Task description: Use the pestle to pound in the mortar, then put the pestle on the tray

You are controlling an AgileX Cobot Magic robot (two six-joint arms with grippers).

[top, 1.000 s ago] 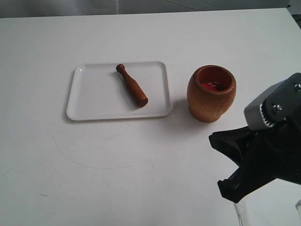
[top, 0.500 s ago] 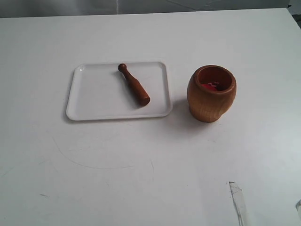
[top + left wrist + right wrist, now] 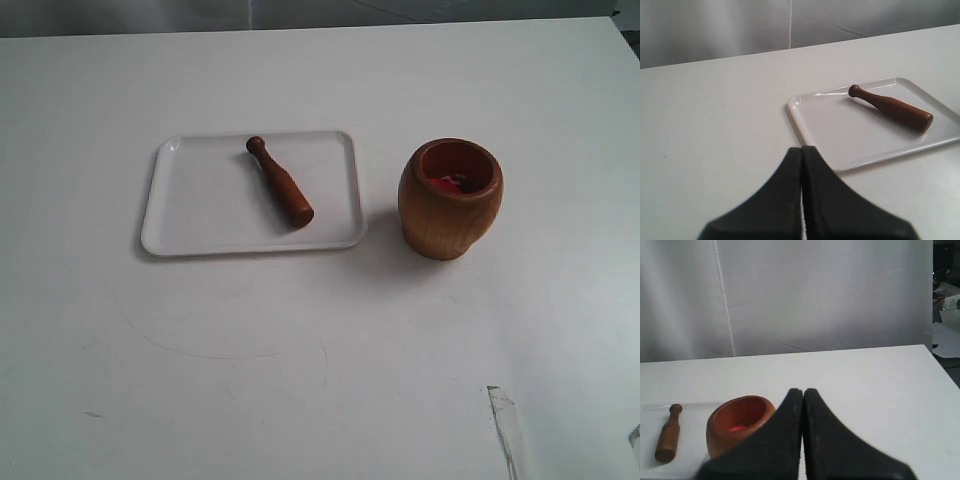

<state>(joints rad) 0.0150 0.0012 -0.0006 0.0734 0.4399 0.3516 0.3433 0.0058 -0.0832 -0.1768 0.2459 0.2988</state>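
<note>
My left claw (image 3: 801, 149) is pressed together, its two black fingers meeting along a thin seam with nothing between them. My right claw (image 3: 802, 391) is the same, fingers flush against each other and holding nothing.

In the exterior view the pestle (image 3: 280, 183) lies flat on the tray (image 3: 200, 215), inside the rim and a little to the 3 o'clock side of the tray's middle. It lies on a slant. The small knob points toward 11 o'clock and sits near the rim at the tray's 12 o'clock edge. The thick end points toward 5 o'clock.

The mortar (image 3: 450, 212) stands upright on the white table (image 3: 300, 350) at 3 o'clock from the tray, near it but not touching. Its round mouth faces up, and there are red bits (image 3: 448, 182) at the bottom of the reddish inside.

In my left wrist view, the tray and pestle are well apart from my closed fingertips. In my right wrist view, one finger partly hides the mortar, and the pestle shows on the mortar's other side.
</note>
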